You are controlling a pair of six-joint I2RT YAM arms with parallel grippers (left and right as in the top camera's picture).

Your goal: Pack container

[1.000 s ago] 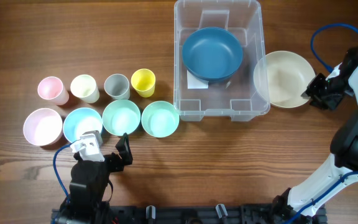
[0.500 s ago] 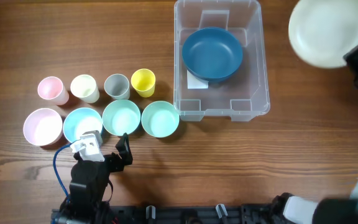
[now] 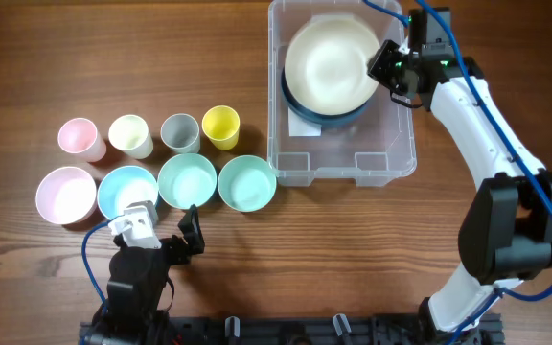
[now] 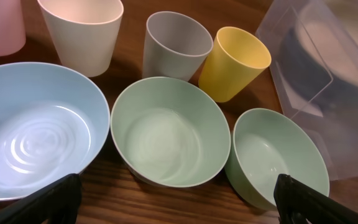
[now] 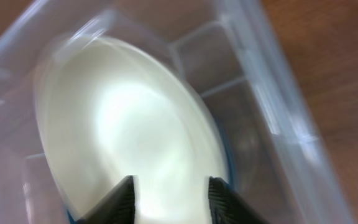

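The container (image 3: pixel 341 176) is being shown standing on the wooden table (image 3: pixel 65 57), at its far edge and right of centre, with a dark blue bowl (image 3: pixel 320 114) lying inside it. A cream bowl (image 3: pixel 329 62) is being kept over the blue bowl, covering most of it, so that only the blue bowl's near rim is showing. The right gripper (image 3: pixel 388 69) is being held at the cream bowl's right rim, inside the tub. In the blurred right wrist view its fingers (image 5: pixel 122 198) are being kept partly apart against the bowl; whether the bowl is actually being clamped cannot be told.

The left gripper (image 4: pixel 176 202) is being held low near the table's front edge, its fingers spread wide and nothing being gripped. Ahead of it, four bowls are lined up in a row: pink bowl (image 3: pixel 66 195), light blue bowl (image 3: pixel 127 190) and two mint-green bowls (image 3: pixel 187 180) (image 3: pixel 247 182). Behind them stand a pink cup (image 3: pixel 80 138), cream cup (image 3: pixel 130 135), grey cup (image 3: pixel 179 132) and yellow cup (image 3: pixel 220 126).
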